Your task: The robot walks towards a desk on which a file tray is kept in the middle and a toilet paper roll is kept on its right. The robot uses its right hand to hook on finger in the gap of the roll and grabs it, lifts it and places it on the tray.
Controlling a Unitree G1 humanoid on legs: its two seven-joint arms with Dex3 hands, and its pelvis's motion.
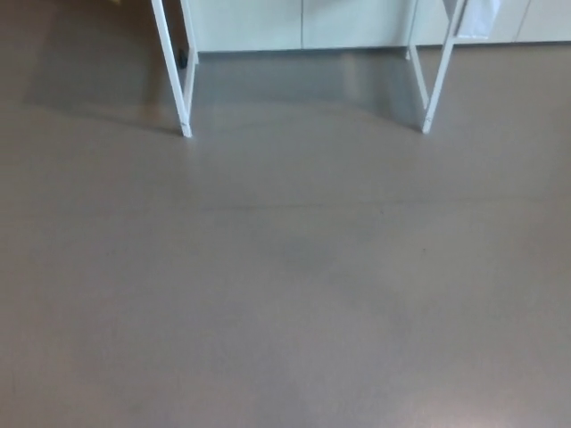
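We see only bare grey-brown floor [285, 285] and the two slanted white metal desk legs [174, 71] ahead of us, in front of pale cabinet fronts [303, 22]. Neither of our hands shows, so their state cannot be told. The roll and tray lie out of view, presumably on the desktop above the top edge, so we judge the walk forward comes first.
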